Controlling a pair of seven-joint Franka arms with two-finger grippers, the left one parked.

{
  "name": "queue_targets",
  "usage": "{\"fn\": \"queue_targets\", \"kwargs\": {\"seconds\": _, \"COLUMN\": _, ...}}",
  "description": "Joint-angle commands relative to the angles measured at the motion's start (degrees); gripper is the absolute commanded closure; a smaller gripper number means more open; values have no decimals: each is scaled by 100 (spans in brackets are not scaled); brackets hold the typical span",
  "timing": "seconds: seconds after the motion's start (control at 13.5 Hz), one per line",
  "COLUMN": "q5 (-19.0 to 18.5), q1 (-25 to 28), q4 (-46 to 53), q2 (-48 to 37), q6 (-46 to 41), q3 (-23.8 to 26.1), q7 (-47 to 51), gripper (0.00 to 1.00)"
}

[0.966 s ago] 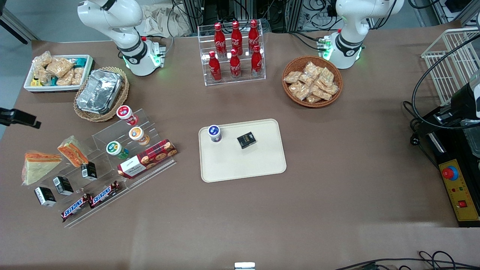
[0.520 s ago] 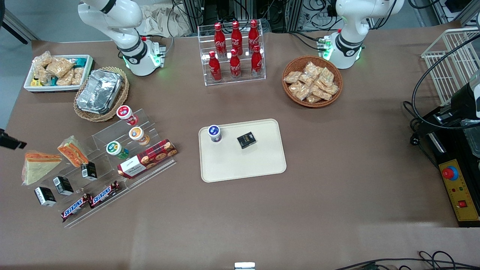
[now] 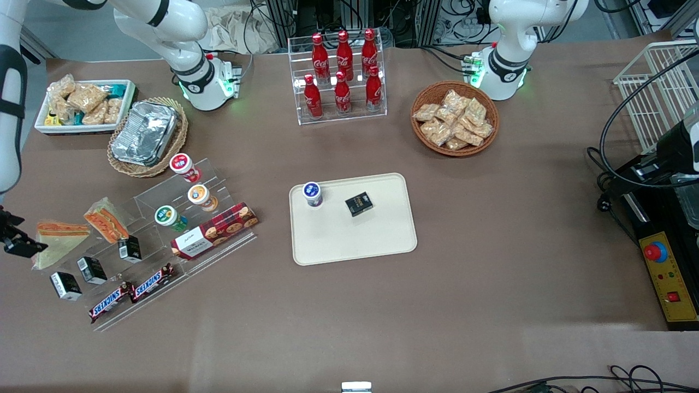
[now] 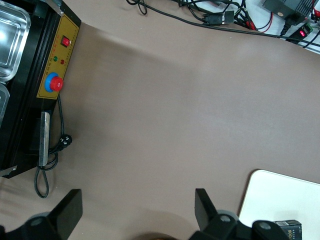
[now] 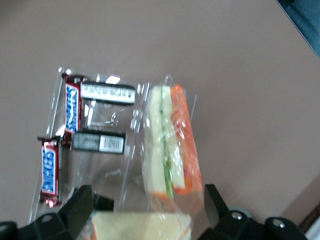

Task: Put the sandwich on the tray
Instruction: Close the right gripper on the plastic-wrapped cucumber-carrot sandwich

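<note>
The gripper hangs at the working arm's end of the table, fingers spread wide and holding nothing, over the sandwich, a film-wrapped triangular wedge with a pale bread face. The smooth cream tray, round-cornered and low-rimmed, lies mid-table, well apart.

A robotics lab dressed up as a snack counter — two white arm bases with green status lights are bolted to a brown-covered bench, and an emergency-stop box sits at the right edge of the frame. Cable bundles and rack frames crowd the top of the frame, while the goods — an acrylic rack of cola bottles, a clear stepped stand of snacks and a cream tray — are laid out like test props.
</note>
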Motion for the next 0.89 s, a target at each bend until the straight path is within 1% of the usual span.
{"fn": "queue_targets", "kwargs": {"seconds": 0.0, "q5": -88, "q1": -133, "q4": -21, "q2": 197, "q6": 289, "q3": 30, "q7": 136, "gripper": 1}}
{"fn": "queue_targets", "kwargs": {"seconds": 0.22, "q5": -79, "q1": -229, "q4": -152, "q2": 180, "q6": 289, "q3": 30, "q7": 171, "gripper": 1}}
{"fn": "queue_targets", "kwargs": {"seconds": 0.82, "q5": -70, "q1": -238, "q4": -495, "q2": 145, "q6": 421, "q3": 30, "q7": 329, "gripper": 1}}
